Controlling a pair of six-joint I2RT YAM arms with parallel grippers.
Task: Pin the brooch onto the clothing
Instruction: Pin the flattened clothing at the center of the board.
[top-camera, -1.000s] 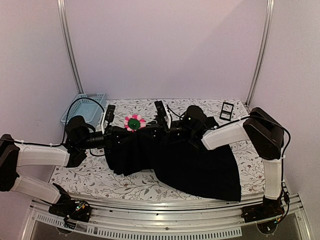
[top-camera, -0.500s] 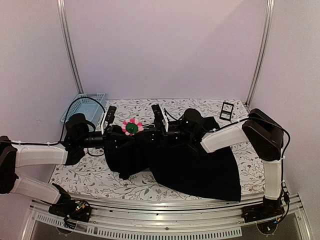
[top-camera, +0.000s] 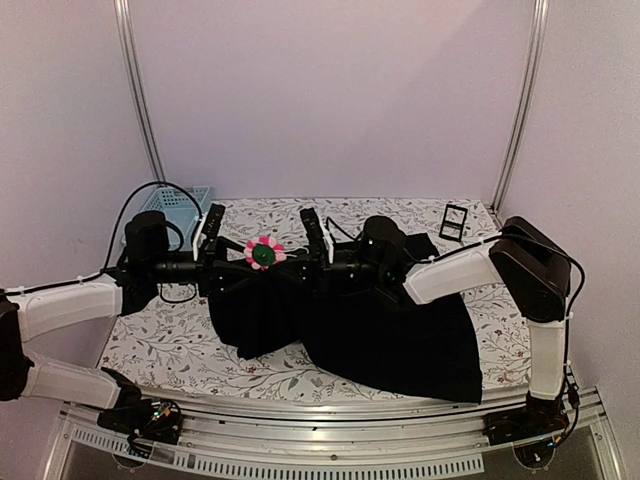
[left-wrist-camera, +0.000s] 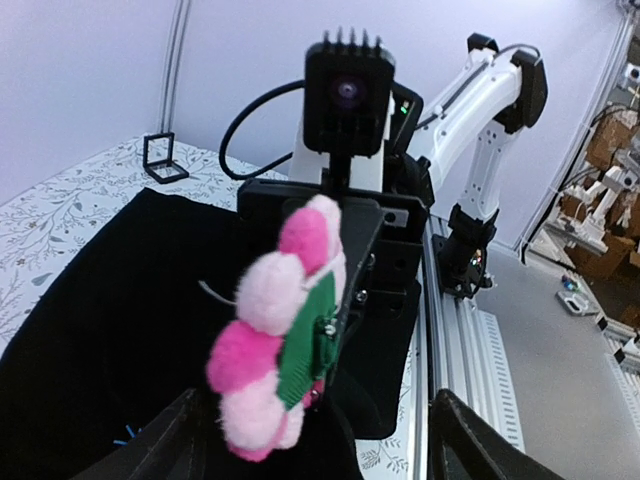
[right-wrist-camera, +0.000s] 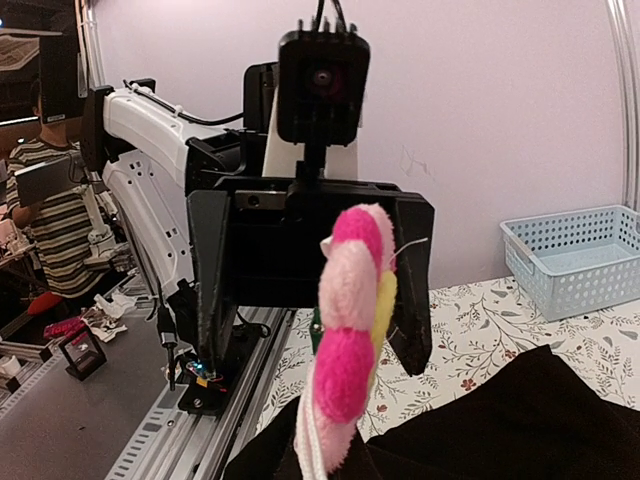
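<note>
The brooch (top-camera: 263, 253), a flower of pink petals, stands upright on a raised fold of the clothing (top-camera: 390, 330), a black shirt spread over the table. My left gripper (top-camera: 230, 265) is just left of it, open, its fingers (left-wrist-camera: 190, 440) wide apart on either side and not touching the brooch (left-wrist-camera: 280, 330). From the right, my right gripper (top-camera: 300, 265) is shut on the clothing and holds the fold up. In the right wrist view the brooch (right-wrist-camera: 355, 330) stands edge-on and hides that gripper's own fingers. The open left gripper (right-wrist-camera: 310, 300) faces it.
A light-blue basket (top-camera: 170, 215) sits at the table's back left. At the back right stands a small black stand (top-camera: 453, 222). The table (top-camera: 160, 340) has a floral cover. A metal rail (top-camera: 320, 455) runs along the near edge. Beyond the rail stands a person (right-wrist-camera: 50, 220).
My left gripper has opened and let go of the brooch, drawing back a little to the left. The brooch stays on the raised fold, which shifted slightly left with the right gripper.
</note>
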